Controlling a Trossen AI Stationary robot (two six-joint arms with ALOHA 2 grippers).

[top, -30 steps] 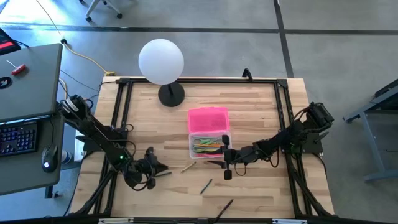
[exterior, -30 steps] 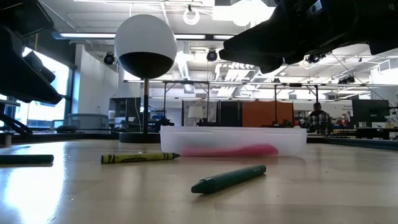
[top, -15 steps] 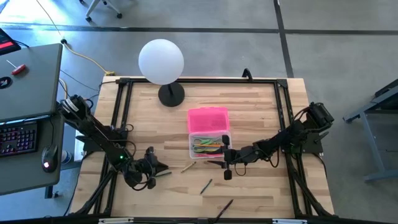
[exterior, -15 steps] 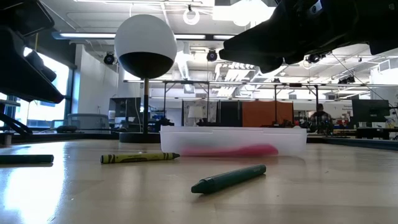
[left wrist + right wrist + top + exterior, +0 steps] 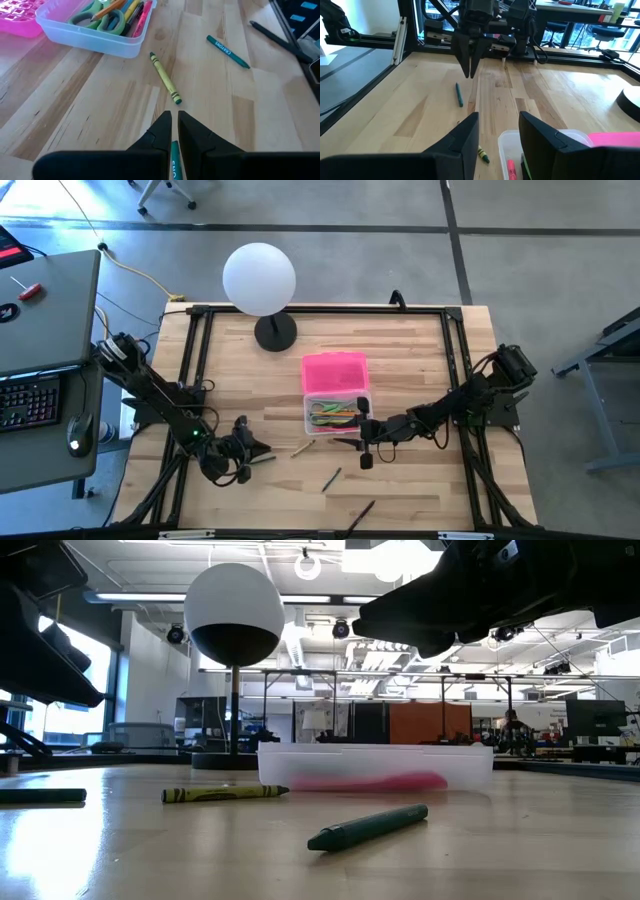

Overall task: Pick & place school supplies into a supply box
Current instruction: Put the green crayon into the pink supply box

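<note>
**A crayon waits right under the left gripper**

The left gripper (image 5: 175, 117) hangs just over the table (image 5: 410, 350), near the front left. Its two fingers are almost pressed together, with only a thin slit between them. They hold nothing. A dark green crayon (image 5: 459, 95) lies flat on the wood right below the tips. Seen from the left wrist, it shows through the slit and runs the same way the slit does. So I think the fingers sit on either side of its long shape, which is good for a pinch. But they are too close together now. They would have to open wider and then go down.

The box (image 5: 95, 42) is off to the right of this gripper, near the middle of the table. Its pink lid (image 5: 335, 370) lies just behind it. Scissors (image 5: 100, 17) and some pencils are already inside. A yellow crayon (image 5: 165, 79) lies between the left gripper and the box, slanted and close to the box wall. A blue-green crayon (image 5: 227, 44) and a black pen (image 5: 275, 36) lie farther toward the front edge.

The right gripper (image 5: 497, 130) hovers at the near right corner of the box. Its fingers are only partly open and empty.

The wood around the crayons is bare, so there is room to move. The round lamp (image 5: 260, 278) stands far back, out of the way.
</note>
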